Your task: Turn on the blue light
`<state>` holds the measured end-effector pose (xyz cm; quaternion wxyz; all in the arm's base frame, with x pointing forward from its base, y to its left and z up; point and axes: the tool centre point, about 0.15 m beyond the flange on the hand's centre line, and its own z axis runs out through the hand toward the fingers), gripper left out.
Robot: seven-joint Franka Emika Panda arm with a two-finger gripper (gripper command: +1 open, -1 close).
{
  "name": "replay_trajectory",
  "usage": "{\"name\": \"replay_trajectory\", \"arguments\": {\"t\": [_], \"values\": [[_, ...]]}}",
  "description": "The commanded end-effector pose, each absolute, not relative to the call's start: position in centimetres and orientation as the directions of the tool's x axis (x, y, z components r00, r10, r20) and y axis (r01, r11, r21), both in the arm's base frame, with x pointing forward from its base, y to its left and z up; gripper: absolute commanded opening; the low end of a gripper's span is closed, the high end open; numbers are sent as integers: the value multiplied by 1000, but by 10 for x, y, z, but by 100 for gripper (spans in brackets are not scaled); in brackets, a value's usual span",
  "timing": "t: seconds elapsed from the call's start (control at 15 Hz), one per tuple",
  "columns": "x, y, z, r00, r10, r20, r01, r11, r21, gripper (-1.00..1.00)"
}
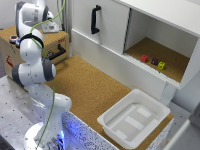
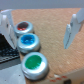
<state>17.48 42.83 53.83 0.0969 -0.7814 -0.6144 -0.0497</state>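
In the wrist view three round buttons with pale rims lie in a row on a cork surface. The blue light (image 2: 26,41) is the middle one, between the red-capped button (image 2: 23,27) and the green-capped button (image 2: 34,64). It looks unlit. My gripper (image 2: 38,42) is open and empty. Its two white fingers (image 2: 73,29) stand wide apart above the row, with the blue light a little off centre between them, and I see no contact. In the exterior view the arm (image 1: 31,50) bends over the left of the scene and its own links hide the fingers.
A wooden box (image 1: 9,52) stands behind the arm at the exterior view's left. A white bin (image 1: 132,120) sits on the cork table (image 1: 90,85). A white cabinet with a black handle (image 1: 95,19) has an open compartment holding small coloured blocks (image 1: 152,61).
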Motion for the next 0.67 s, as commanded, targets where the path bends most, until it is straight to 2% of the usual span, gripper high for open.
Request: {"name": "replay_trajectory", "arguments": {"t": [0.0,0.13,0.27,0.33,0.6], "values": [[154,507,554,57,997,46,998,-58,5,100],[148,516,556,21,998,65,997,-25,73,100],[142,517,556,-7,997,76,995,-1,101,100],[137,516,555,-21,996,84,995,13,100,-100],[141,516,538,-42,994,98,998,37,53,-100]]}}
